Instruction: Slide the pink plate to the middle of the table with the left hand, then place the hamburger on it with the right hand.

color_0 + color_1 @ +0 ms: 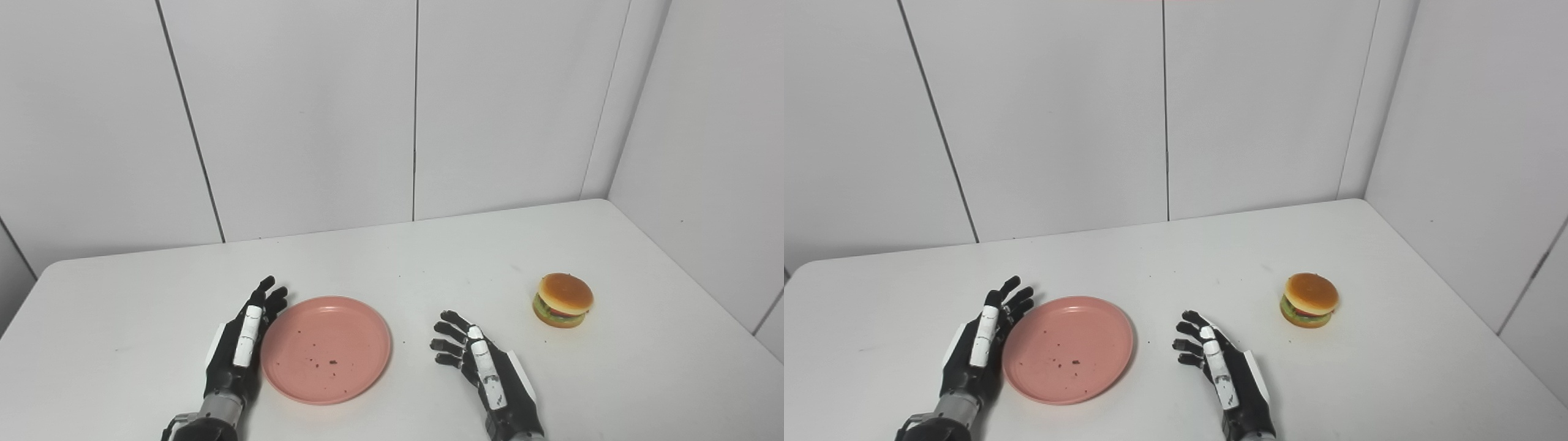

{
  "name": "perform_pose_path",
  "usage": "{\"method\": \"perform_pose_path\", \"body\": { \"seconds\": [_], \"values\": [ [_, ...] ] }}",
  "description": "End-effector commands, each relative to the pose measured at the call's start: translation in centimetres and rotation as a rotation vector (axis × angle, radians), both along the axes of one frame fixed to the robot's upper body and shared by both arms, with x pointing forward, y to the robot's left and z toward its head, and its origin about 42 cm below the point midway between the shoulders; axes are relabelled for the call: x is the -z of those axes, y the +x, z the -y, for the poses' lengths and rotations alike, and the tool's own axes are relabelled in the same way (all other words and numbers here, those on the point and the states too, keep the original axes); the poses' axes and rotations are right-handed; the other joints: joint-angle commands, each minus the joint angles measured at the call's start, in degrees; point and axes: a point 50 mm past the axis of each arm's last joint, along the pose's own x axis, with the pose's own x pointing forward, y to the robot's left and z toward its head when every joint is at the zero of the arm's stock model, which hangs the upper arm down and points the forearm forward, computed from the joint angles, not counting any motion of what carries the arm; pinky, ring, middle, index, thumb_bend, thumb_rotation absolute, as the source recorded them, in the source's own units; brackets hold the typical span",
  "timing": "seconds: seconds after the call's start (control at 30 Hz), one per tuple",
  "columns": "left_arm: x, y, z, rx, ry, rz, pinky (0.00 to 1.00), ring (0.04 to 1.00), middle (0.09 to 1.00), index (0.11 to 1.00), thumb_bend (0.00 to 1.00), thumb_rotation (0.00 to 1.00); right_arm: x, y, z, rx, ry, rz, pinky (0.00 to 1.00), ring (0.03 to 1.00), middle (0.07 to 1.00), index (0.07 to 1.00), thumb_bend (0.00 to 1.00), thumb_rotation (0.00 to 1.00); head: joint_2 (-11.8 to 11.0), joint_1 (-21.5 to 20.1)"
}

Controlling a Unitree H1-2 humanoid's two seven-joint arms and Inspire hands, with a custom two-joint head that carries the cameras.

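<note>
1. A white, smooth-topped bench (392,257) is seen set into a corner of pale panelled walls (306,110).
2. A round, shallow pink plastic plate (326,349) is found lying flat on the bench, a little left of the bench's middle and near the front edge; a few dark crumbs (324,361) are scattered on its face.
3. The black-and-white left hand (242,349) is placed edge-on just beside the plate's left rim, palm turned toward the plate; its fingers (269,294) are stretched out and spread, and nothing is held. Whether the rim is actually touched cannot be told.
4. The black-and-white right hand (484,361) is kept to the right of the plate, well apart from its rim, with the palm facing left; its fingers (450,334) are loosely curled and apart, and nothing is gripped.
5. A small toy hamburger with a tan bun, green lettuce and a red layer (563,300) is seen standing upright on the bench at the right, beyond and to the right of the right hand, untouched by either hand.
6. The plate is empty of the hamburger, and bare bench lies between the two.
</note>
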Motion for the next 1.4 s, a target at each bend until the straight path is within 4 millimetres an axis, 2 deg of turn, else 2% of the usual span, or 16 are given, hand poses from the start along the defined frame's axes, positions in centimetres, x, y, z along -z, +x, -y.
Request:
{"method": "perform_pose_path", "body": {
  "seconds": [0.0, 0.17, 0.27, 0.33, 0.47, 0.6, 0.63, 0.8, 0.93, 1.0, 1.17, 1.37],
  "values": [
    [-0.9, 0.9, 0.5, 0.019, -0.013, 0.021, 0.98, 0.908, 0.88, 0.898, 0.88, 0.89, -3.7, 0.8, 0.4, 0.026, -0.075, 0.21, 0.76, 0.752, 0.802, 0.812, 0.85, 1.0, -0.22, -0.44],
    [-0.5, 1.3, 0.3, 0.022, -0.021, 0.008, 0.97, 0.9, 0.876, 0.896, 0.89, 0.89, -8.3, 1.3, 2.0, 0.114, -0.252, 0.387, 0.71, 0.741, 0.812, 0.832, 0.88, 1.0, -0.87, -0.91],
    [-0.4, 1.5, 0.4, 0.031, -0.028, 0.005, 0.98, 0.904, 0.881, 0.9, 0.88, 0.88, -10.6, 1.7, 3.5, 0.156, -0.298, 0.441, 0.75, 0.754, 0.822, 0.835, 0.9, 1.0, -1.11, -0.8],
    [-0.3, 1.5, 0.5, 0.032, -0.031, 0.003, 0.99, 0.902, 0.88, 0.898, 0.89, 0.88, -11.4, 2.0, 4.2, 0.171, -0.311, 0.461, 0.79, 0.764, 0.821, 0.838, 0.93, 1.0, -1.17, -0.74],
    [-0.4, 1.5, 0.7, 0.031, -0.048, -0.005, 0.99, 0.9, 0.878, 0.9, 0.9, 0.87, -13.6, 3.4, 5.8, 0.21, -0.383, 0.535, 0.72, 0.752, 0.821, 0.826, 0.93, 1.0, -1.36, -0.44],
    [-0.4, 1.5, 0.8, 0.028, -0.069, -0.013, 1.0, 0.905, 0.879, 0.908, 0.89, 0.88, -15.3, 4.3, 7.1, 0.249, -0.571, 0.612, 0.69, 0.728, 0.799, 0.798, 0.91, 1.0, -1.53, -0.51],
    [-0.4, 1.5, 0.9, 0.028, -0.069, -0.012, 1.0, 0.906, 0.88, 0.911, 0.88, 0.89, -15.5, 4.4, 7.3, 0.254, -0.599, 0.621, 0.66, 0.726, 0.798, 0.789, 0.91, 1.0, -1.55, -0.47],
    [-0.3, 1.5, 1.0, 0.028, -0.063, -0.004, 1.0, 0.915, 0.888, 0.923, 0.88, 0.9, -16.8, 5.0, 9.2, 0.319, -0.924, 0.626, 0.7, 0.775, 0.819, 0.794, 0.86, 1.0, -1.61, -0.16],
    [-0.2, 1.5, 1.0, 0.024, -0.061, -0.005, 1.0, 0.921, 0.892, 0.926, 0.87, 0.9, -17.1, 5.6, 10.3, 0.35, -1.111, 0.549, 0.93, 0.843, 0.836, 0.78, 0.79, 1.0, -1.65, -0.04],
    [-0.3, 1.5, 1.1, 0.021, -0.061, -0.006, 1.0, 0.914, 0.883, 0.922, 0.88, 0.9, -17.0, 6.0, 10.8, 0.351, -1.168, 0.52, 0.98, 0.86, 0.837, 0.772, 0.76, 1.0, -1.65, 0.02],
    [-0.3, 1.4, 1.2, 0.021, -0.06, -0.006, 1.0, 0.906, 0.873, 0.916, 0.88, 0.9, -16.1, 7.6, 12.3, 0.34, -1.312, 0.464, 0.95, 0.846, 0.819, 0.757, 0.73, 0.99, -1.65, 0.14],
    [-0.3, 1.4, 1.3, 0.019, -0.061, -0.008, 1.0, 0.896, 0.866, 0.909, 0.88, 0.9, -14.7, 9.0, 13.8, 0.332, -1.368, 0.381, 0.91, 0.826, 0.802, 0.741, 0.73, 0.99, -1.76, 0.19]
  ]
}}
